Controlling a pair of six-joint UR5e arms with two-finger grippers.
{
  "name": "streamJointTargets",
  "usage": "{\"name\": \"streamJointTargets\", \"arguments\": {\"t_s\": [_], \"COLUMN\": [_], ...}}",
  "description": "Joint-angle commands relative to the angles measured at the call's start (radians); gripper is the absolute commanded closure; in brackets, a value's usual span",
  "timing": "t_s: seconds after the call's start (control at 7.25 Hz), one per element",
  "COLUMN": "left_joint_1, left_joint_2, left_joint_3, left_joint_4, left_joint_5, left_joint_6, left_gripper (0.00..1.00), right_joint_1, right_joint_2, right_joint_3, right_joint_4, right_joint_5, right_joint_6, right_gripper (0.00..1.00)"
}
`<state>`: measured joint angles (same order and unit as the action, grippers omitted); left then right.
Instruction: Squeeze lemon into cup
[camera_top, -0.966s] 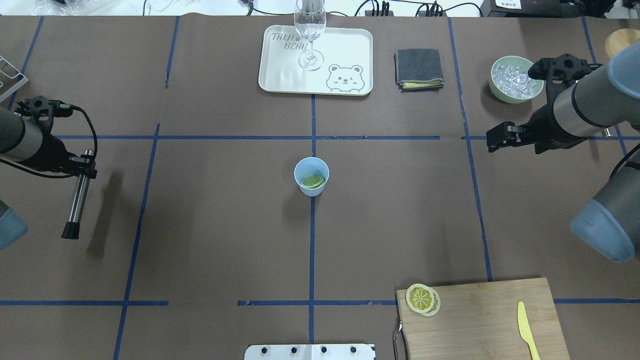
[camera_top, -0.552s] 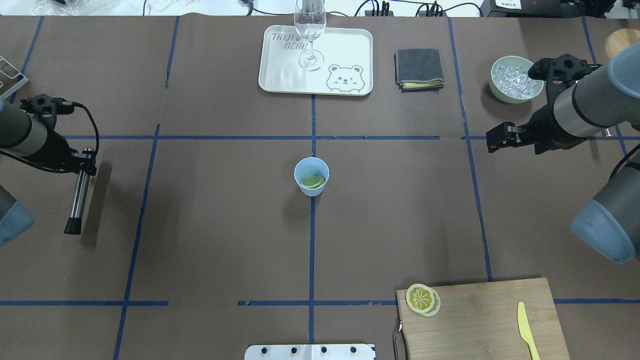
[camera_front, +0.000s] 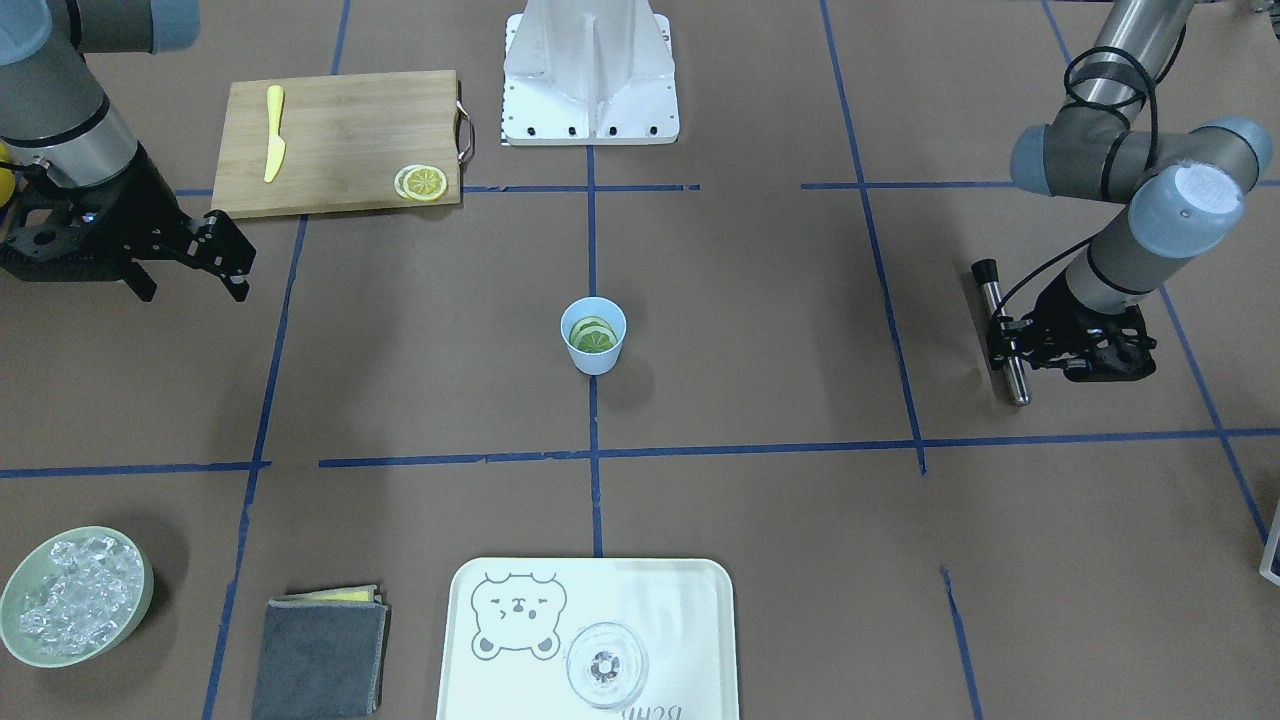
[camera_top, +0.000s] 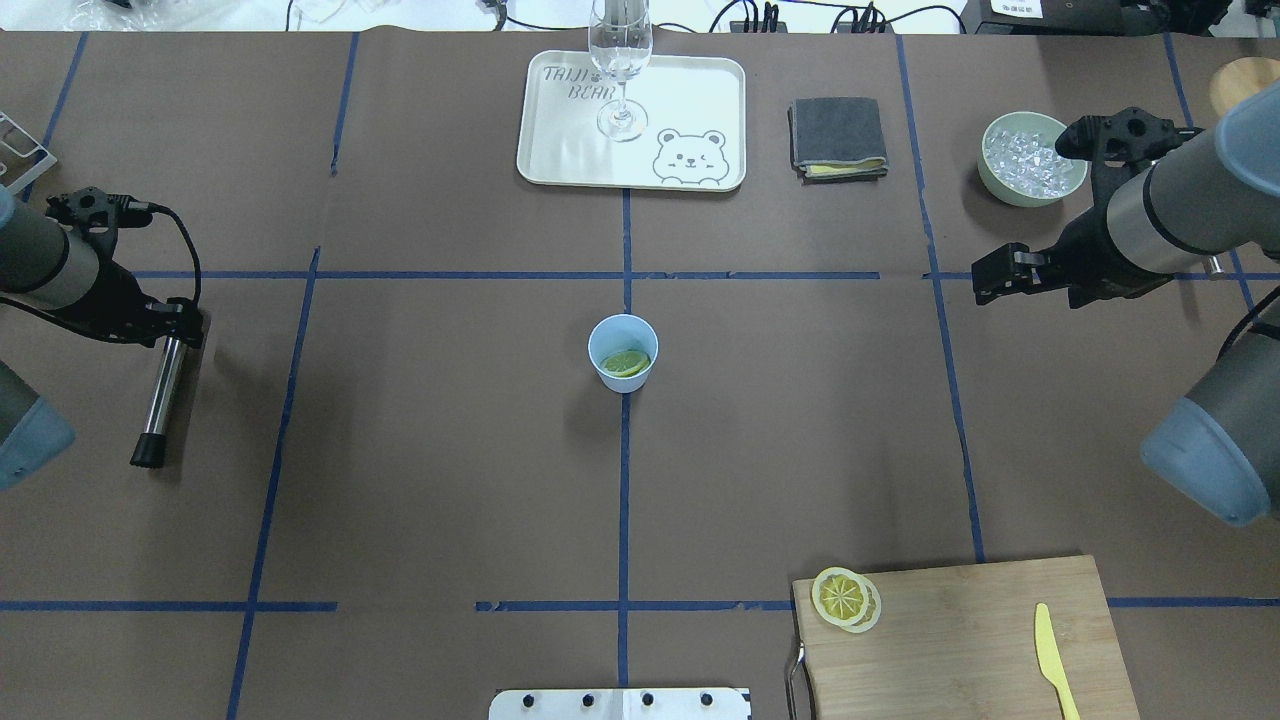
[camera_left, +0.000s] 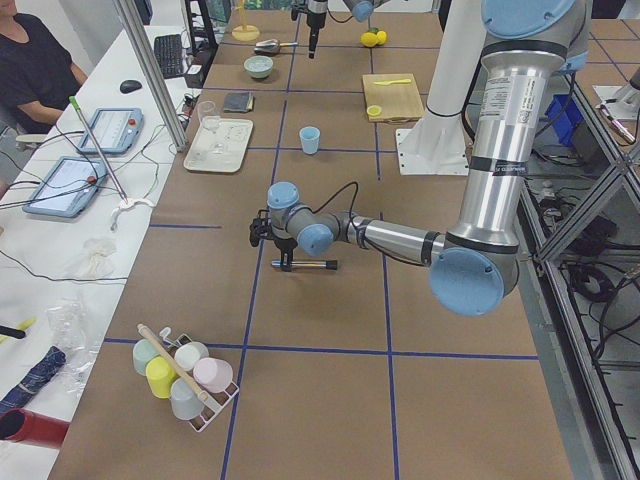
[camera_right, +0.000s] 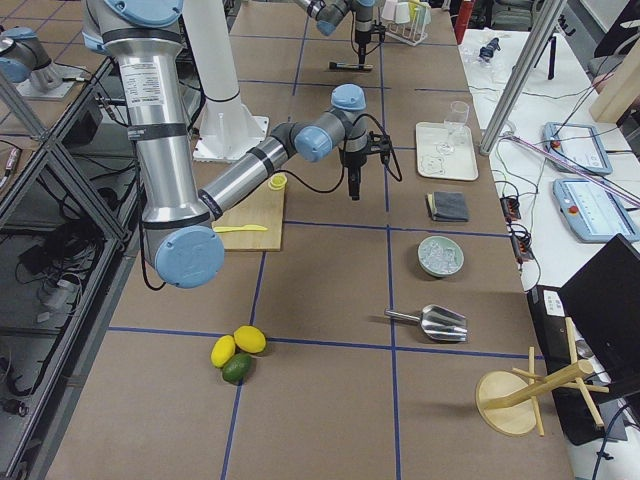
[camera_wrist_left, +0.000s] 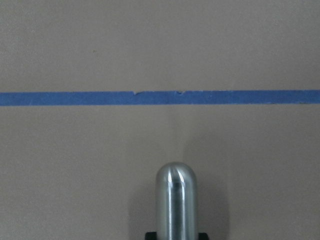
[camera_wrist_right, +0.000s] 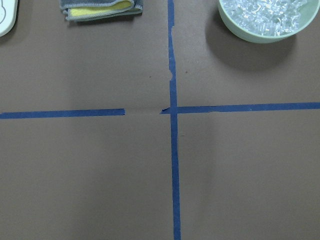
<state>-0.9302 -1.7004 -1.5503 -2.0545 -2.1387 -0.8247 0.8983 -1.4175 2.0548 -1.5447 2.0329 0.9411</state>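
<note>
- A small light-blue tapered cup (camera_top: 610, 338) stands at the table's centre, with thin yellow-green lemon slices (camera_top: 626, 362) inside.
- The left gripper (camera_top: 176, 330), at the left edge, is letting go of a steel rod (camera_top: 160, 400).
- The right gripper (camera_top: 1030, 287) hangs at the right with its fingers spread.

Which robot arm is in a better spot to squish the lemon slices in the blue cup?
Probably the left. The left gripper is letting go of the metal muddler, the tool for pressing the lemon slices in the cup. The right gripper is open and empty, near the bowl of ice.
</note>
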Motion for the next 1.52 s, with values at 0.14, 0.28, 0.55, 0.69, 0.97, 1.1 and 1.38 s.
{"name": "streamJointTargets", "arguments": {"t_s": [0.14, 0.28, 0.55, 0.69, 0.97, 1.1, 1.38], "left_joint_1": [-0.175, -0.293, -0.482, -0.583, -0.640, -0.639, -0.639], "left_joint_2": [0.019, 0.050, 0.108, 0.105, 0.117, 0.111, 0.102], "left_joint_3": [-0.091, -0.093, -0.083, -0.083, -0.103, -0.105, -0.122], "left_joint_4": [0.016, 0.045, 0.109, 0.257, 0.408, 0.463, 0.514], "left_joint_5": [-0.098, -0.180, -0.185, -0.182, -0.182, -0.182, -0.185], "left_joint_6": [0.177, 0.357, 0.650, 0.821, 0.929, 0.929, 0.924], "left_gripper": [0.00, 0.00, 0.00, 0.00, 0.00, 0.00, 0.00], "right_joint_1": [0.077, 0.146, 0.326, 0.405, 0.511, 0.539, 0.545], "right_joint_2": [-0.041, -0.061, -0.112, -0.127, -0.158, -0.159, -0.162], "right_joint_3": [-0.011, -0.043, -0.135, -0.186, -0.298, -0.350, -0.371], "right_joint_4": [0.000, -0.002, -0.002, -0.003, -0.003, -0.002, -0.002], "right_joint_5": [0.061, 0.099, 0.231, 0.257, 0.297, 0.326, 0.349], "right_joint_6": [-0.091, -0.205, -0.463, -0.570, -0.790, -0.801, -0.835], "right_gripper": [0.00, 0.00, 0.00, 0.00, 0.00, 0.00, 0.00]}}
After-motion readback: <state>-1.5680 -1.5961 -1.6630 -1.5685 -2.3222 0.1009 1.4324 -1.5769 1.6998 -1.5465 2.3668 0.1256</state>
